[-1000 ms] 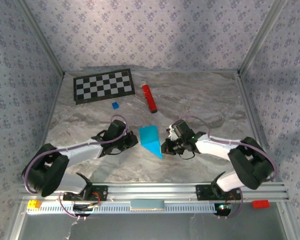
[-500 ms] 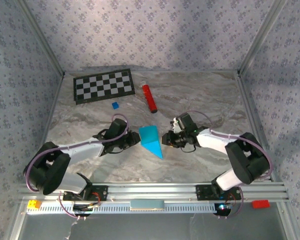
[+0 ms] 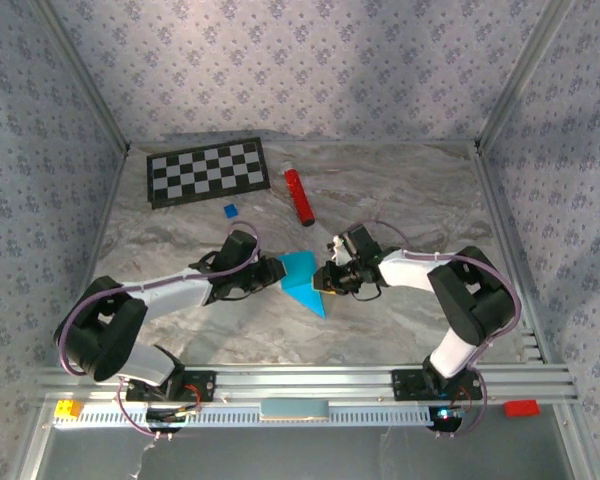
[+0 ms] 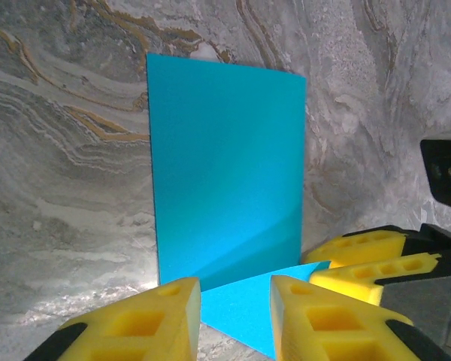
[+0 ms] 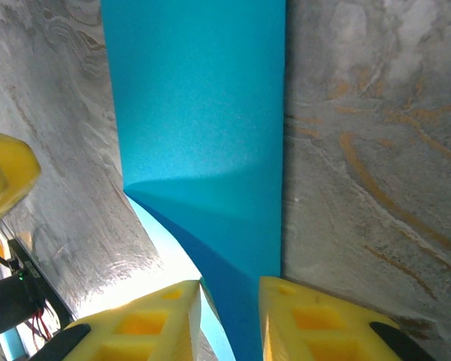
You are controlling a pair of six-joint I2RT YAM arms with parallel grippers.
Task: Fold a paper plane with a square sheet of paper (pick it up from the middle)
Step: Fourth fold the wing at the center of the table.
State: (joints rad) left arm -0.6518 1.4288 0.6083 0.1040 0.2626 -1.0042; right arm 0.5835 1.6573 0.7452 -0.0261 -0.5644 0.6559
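Over the last second we have closed both arms in on the paper (image 3: 302, 280). The left gripper (image 3: 271, 272) is at its left edge and the right gripper (image 3: 325, 281) at its right, both with fingers spread astride it. Part-folded, it lies mid-way across the table (image 3: 400, 190); we judge the next crease is close.

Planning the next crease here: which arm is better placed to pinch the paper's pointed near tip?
Right, probably: the right claw sits beside the paper's tapering edge, close to that tip; the left claw is at the wide end, farther away.
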